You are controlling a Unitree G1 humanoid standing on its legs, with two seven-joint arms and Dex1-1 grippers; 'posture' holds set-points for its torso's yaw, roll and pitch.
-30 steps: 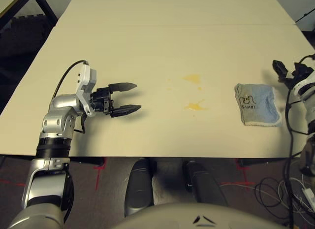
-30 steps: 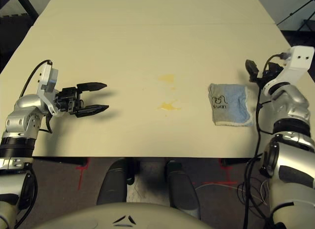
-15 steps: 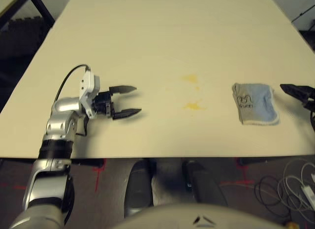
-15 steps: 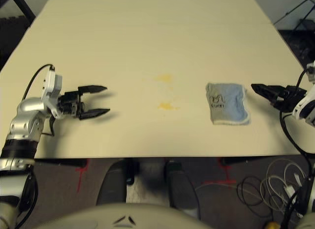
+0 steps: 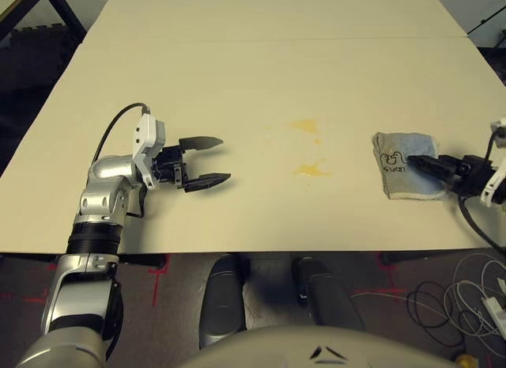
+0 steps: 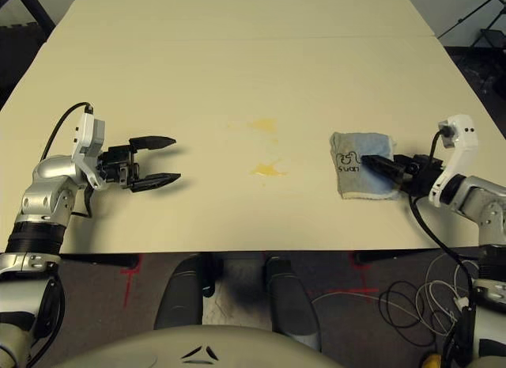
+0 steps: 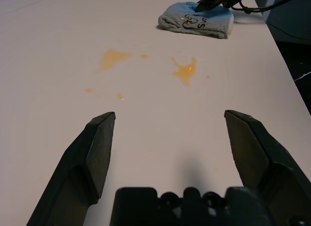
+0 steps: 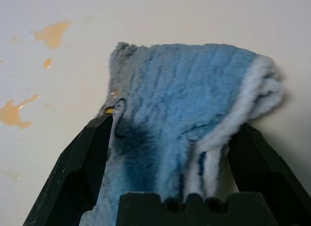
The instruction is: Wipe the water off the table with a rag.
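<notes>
On a pale table [image 5: 253, 83], the rag [image 6: 360, 168], a small blue-grey cloth, lies flat at the right of the frame, with the right tool [image 6: 381, 165] reaching in over it, its two black fingers spread wide on either side of the cloth and not yet closed; the left tool [image 5: 202, 158], also spread apart, hovers well away at the left. The water [image 5: 314, 170], two amber smears, sits at centre between them, so a shallow pinch may catch only the top fold and drag the rag past the smears. Black lettering on the rag seems to read 'suan'.
</notes>
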